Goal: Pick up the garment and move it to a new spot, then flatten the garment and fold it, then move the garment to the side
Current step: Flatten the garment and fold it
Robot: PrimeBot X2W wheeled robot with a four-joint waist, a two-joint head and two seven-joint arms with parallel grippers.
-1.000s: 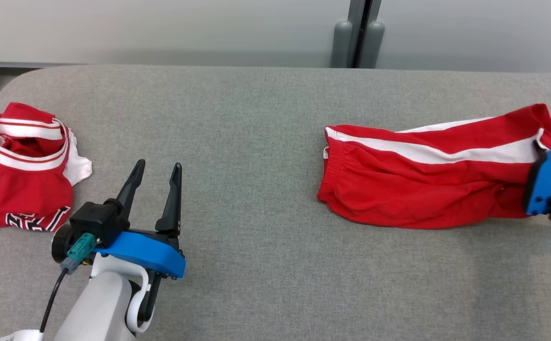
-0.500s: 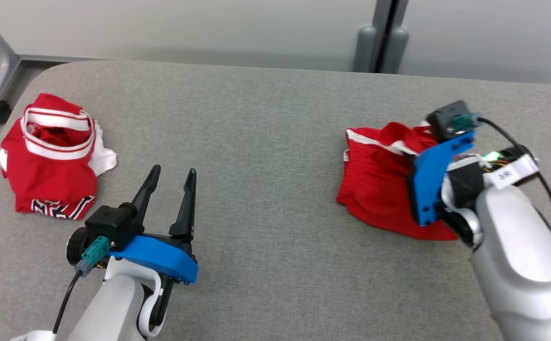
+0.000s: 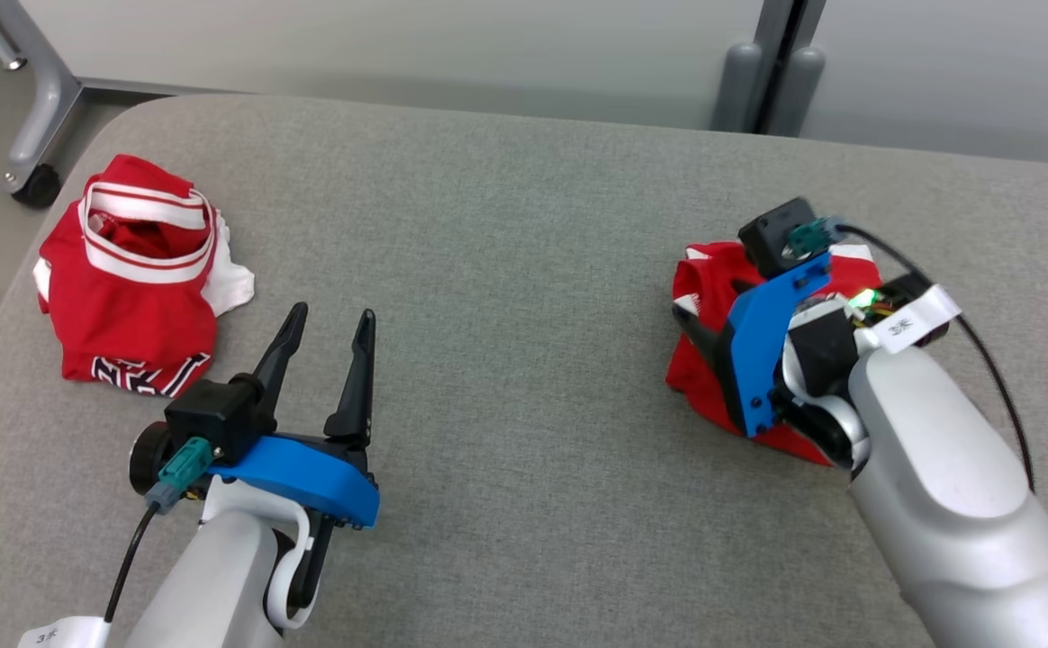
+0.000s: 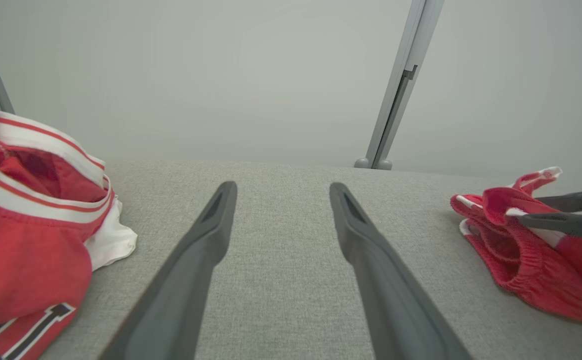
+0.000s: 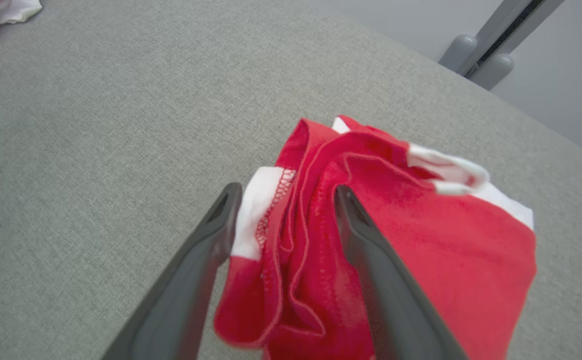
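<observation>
The garment (image 3: 697, 382) is a pair of red shorts with white side stripes, doubled over into a thick bundle on the right of the grey table (image 3: 506, 270). My right gripper (image 3: 709, 333) rests on top of it. In the right wrist view its fingers stand apart, open (image 5: 286, 190), with the loose hemmed edge of the garment (image 5: 421, 240) lying between them, not pinched. My left gripper (image 3: 332, 312) hovers open and empty over bare table at the front left. The left wrist view has those fingers spread (image 4: 282, 186) and the garment (image 4: 521, 255) at far right.
A second red garment, a jersey (image 3: 132, 297) with white trim and black lettering, lies crumpled near the table's left edge, and its bulk shows as jersey (image 4: 26, 225). A grey post (image 3: 767, 85) stands behind the table. A wheeled frame leg (image 3: 33, 135) stands off the far left corner.
My right gripper carried the shorts' leg end leftward over the waistband, doubling the garment, then opened its fingers. The head camera has turned, shifting the scene. The left arm stayed put.
</observation>
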